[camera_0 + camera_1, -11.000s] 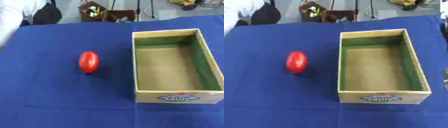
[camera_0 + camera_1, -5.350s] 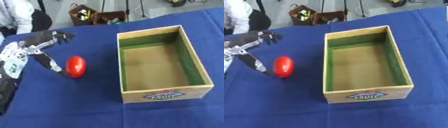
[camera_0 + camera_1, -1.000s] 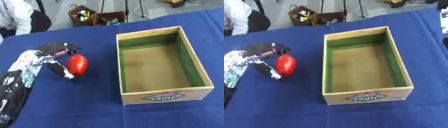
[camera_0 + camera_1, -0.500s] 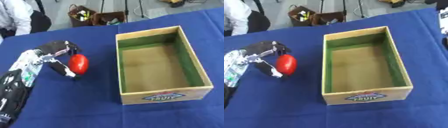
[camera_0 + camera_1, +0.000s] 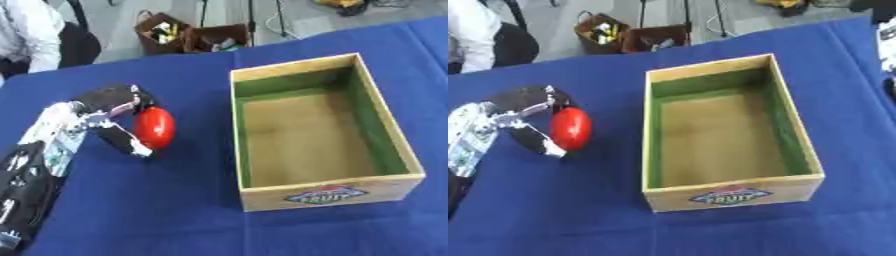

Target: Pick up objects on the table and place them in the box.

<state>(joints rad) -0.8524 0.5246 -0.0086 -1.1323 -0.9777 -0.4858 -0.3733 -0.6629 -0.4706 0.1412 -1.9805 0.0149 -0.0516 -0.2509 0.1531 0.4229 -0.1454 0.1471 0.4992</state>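
Left eye view: red fruit (image 5: 155, 127) between left hand (image 5: 105, 110) fingers (image 5: 131, 145).

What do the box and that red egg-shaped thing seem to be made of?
The box looks like cardboard printed with a pale wood pattern: thin walls, matte green lining, tan floor, and a fruit label on the front. The red thing looks like smooth, glossy plastic or a real tomato; a faint highlight shows, but the look leaves it open.

Bright even light, soft shadows, overall blur, no glare.
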